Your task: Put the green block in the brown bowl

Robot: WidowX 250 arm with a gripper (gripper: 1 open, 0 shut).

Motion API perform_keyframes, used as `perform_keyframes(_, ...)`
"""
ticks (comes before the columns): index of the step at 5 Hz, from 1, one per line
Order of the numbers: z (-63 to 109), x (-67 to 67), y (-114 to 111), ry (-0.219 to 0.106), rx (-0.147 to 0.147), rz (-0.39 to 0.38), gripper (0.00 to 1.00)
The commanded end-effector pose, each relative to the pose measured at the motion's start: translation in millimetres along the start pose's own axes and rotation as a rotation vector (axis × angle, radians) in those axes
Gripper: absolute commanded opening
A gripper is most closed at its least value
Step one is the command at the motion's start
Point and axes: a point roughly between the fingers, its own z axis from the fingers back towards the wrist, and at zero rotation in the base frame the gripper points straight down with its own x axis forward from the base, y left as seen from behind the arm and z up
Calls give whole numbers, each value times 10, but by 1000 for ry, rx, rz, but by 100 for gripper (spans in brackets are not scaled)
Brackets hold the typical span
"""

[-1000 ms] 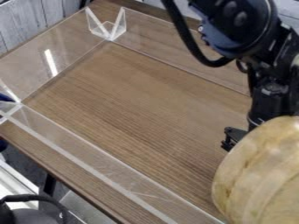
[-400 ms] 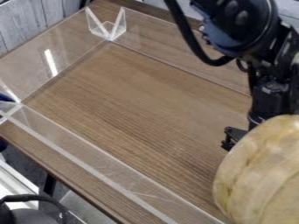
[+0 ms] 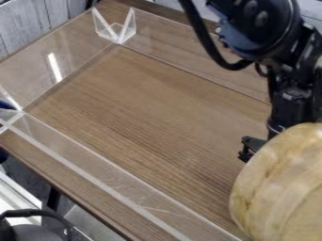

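Bowl (image 3: 280, 188) at lower right, hiding much of the fingers (image 3: 255, 145)

Robot arm (image 3: 262, 30): dark navy to black, glossy, bulbous rounded housing at 1 o'clock with white highlights. Thick black cable (image 3: 205, 36) along its 11 o'clock side. Below, at 3 o'clock, a narrower black wrist section (image 3: 292, 89), lumpy and mechanical, small parts blurred; no markings legible.

Table (image 3: 145, 118): brown wood grain, edged with clear strips
Wall (image 3: 40, 21): grey-white, ribbed — top left, behind the table
Light: a small white glare — on the left strip
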Motion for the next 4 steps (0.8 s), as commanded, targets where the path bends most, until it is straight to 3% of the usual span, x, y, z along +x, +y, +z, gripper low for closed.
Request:
perform_keyframes(1, -51, 21, 70, 15, 5, 18, 0)
perform_keyframes(4, -43, 103, 117, 14, -2, 20, 0)
